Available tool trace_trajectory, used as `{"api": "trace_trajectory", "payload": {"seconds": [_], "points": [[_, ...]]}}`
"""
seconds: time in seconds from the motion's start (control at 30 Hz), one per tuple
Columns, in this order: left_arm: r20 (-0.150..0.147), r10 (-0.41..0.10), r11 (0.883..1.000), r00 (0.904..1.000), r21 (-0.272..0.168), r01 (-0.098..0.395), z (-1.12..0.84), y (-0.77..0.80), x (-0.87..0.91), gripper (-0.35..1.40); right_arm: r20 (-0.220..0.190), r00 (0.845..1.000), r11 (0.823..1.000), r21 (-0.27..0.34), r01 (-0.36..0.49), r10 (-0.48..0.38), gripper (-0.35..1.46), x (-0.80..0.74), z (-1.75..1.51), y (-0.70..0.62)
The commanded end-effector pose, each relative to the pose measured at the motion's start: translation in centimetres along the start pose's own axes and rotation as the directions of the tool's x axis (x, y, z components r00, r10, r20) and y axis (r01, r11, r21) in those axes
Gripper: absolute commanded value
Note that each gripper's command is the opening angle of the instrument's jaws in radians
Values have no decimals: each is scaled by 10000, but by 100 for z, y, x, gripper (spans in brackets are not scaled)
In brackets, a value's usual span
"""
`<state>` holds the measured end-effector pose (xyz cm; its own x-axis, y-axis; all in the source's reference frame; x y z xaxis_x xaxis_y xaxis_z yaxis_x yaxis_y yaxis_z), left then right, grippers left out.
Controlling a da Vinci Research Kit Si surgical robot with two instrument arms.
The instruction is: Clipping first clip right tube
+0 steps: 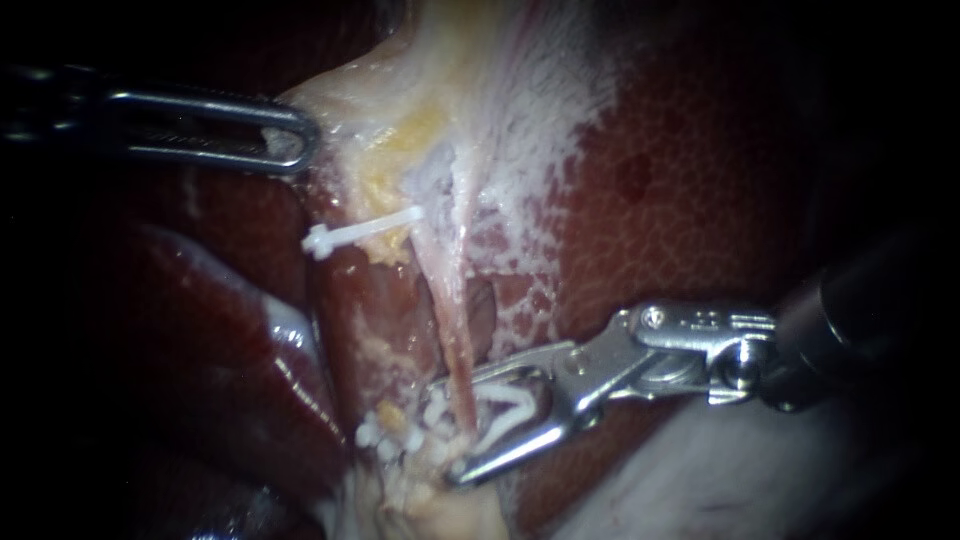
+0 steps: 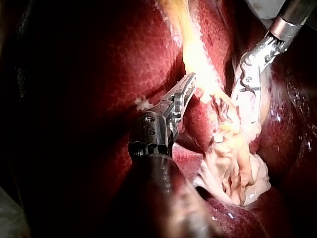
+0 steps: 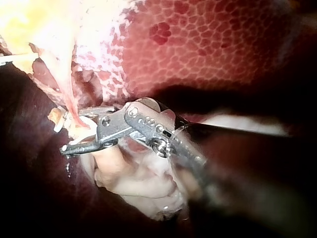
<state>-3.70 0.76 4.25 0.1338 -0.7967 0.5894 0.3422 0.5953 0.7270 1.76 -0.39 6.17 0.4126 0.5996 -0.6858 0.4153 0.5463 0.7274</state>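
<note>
A thin pink tube (image 1: 455,330) runs down from pale, yellowish tissue (image 1: 470,90) over the liver (image 1: 690,180). My right instrument (image 1: 450,430) comes in from the right. Its wide jaws straddle the low end of this tube and carry a white clip (image 1: 505,405) between them. The right wrist view shows the tube (image 3: 69,101) entering those jaws (image 3: 73,130). My left instrument (image 1: 300,140) enters from the left, its jaws shut on the pale tissue's edge, as the left wrist view also shows (image 2: 190,84). A white clip (image 1: 355,233) crosses the tissue to the left of the tube.
Several small white clips (image 1: 385,432) cluster in pale tissue just left of the right jaws. A dark glossy lobe (image 1: 230,330) lies at the lower left. Pale folded tissue (image 2: 237,158) sits below the right instrument (image 2: 247,89) in the left wrist view.
</note>
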Motion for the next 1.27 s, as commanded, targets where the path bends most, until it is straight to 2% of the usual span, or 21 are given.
{"api": "trace_trajectory", "payload": {"seconds": [0.03, 0.23, 0.33, 0.43, 0.53, 0.7, 1.27], "points": [[0, -1, 10000, 10000, 2, 1, 0, 0, 0, -35, 0, 10000, 10000, -2, -2, 2, 37, 0, 0, 0], [0, -1, 10000, 10000, 1, 1, 0, 0, 0, -35, -1, 10000, 10000, -8, -2, 2, 34, 1, 1, 2], [0, -2, 10000, 10000, 0, 2, 0, 0, 0, -35, 0, 10000, 10000, -7, -2, 2, 27, 1, 1, 4], [0, -2, 10000, 10000, 0, 2, 0, 0, 0, -35, 4, 9994, 9994, 21, -352, 352, -10, 0, -3, 8], [0, -2, 10000, 10000, 0, 2, 0, 0, 0, -35, 0, 9979, 9979, 30, -650, 650, -35, 0, -9, 17], [0, -1, 10000, 10000, 0, 1, 0, 0, 0, -35, 10, 9956, 9956, 56, -936, 936, -35, -4, -20, 24], [0, -1, 10000, 10000, 1, 1, 0, 0, 0, -35, 30, 9946, 9946, 73, -1034, 1034, -35, -7, -18, 24]]}}
